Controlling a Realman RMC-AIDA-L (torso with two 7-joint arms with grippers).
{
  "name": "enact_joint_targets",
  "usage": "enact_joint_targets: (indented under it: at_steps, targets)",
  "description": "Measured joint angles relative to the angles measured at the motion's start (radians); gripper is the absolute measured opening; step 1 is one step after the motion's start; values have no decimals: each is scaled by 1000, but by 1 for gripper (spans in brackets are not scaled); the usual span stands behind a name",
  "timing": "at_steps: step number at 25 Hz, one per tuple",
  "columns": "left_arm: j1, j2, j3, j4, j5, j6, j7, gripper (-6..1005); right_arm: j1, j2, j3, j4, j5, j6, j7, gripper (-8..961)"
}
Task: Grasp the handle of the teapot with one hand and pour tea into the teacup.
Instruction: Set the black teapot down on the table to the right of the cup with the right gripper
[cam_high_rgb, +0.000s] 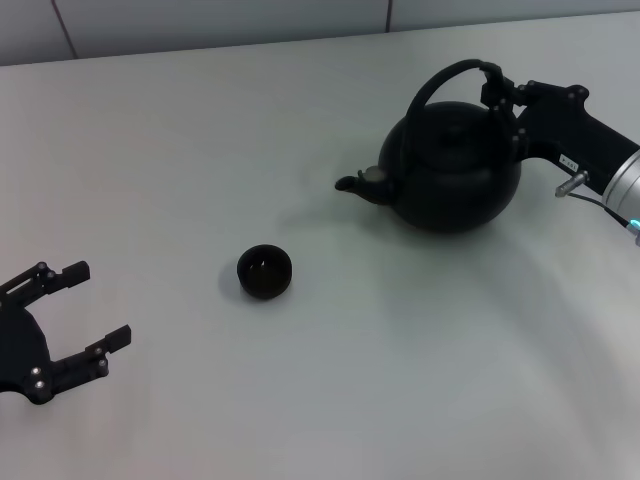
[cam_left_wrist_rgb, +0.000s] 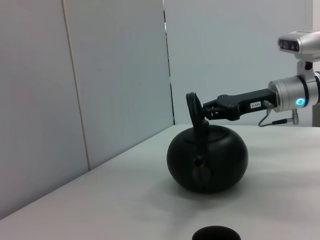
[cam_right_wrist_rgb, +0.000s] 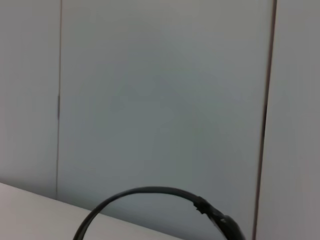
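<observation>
The teapot (cam_high_rgb: 452, 165) stands on the white table (cam_high_rgb: 330, 380) on the robot's right side, far from the body, with its short spout (cam_high_rgb: 352, 184) turned toward the left, and it looks upright with its base on the surface. The right gripper (cam_high_rgb: 500, 95) is at the thicker side of the handle (cam_high_rgb: 450, 78), high on the arch; in the left wrist view its fingers (cam_left_wrist_rgb: 212, 111) reach the handle (cam_left_wrist_rgb: 196, 111) from the side and seem closed around it, so I judge that it is holding the handle. The teacup (cam_high_rgb: 265, 271) sits alone nearer to the robot and to the left of the spout, well apart from the teapot. The left gripper (cam_high_rgb: 82, 312) hovers over the near left edge of the table with its fingers spread wide and nothing between them. The risk I see is in the grip: the handle is an arched bail and it may turn at its joints, so the heavy pot could swing when it is lifted and the spout could move away from the small cup. Also the cup is small, therefore a fast tilt could throw tea over its rim or beside it, and a low approach could knock the cup over
</observation>
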Motion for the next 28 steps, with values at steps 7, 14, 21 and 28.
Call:
enact_joint_targets:
  at_steps: [7,14,21,28]
  targets:
    - [-1,0,-2,1,0,0,-3,811,6,0,0,16,0,22,0,148]
    - [-1,0,-3,2,0,1,-5,811,6,0,28,15,0,9,0,466]
    - [-2,0,-3,2,0,1,-5,810,5,0,31,15,0,-1,0,610]
    - [-4,-1,-2,2,0,2,-5,811,-79,1,84,15,0,-133,-2,696]
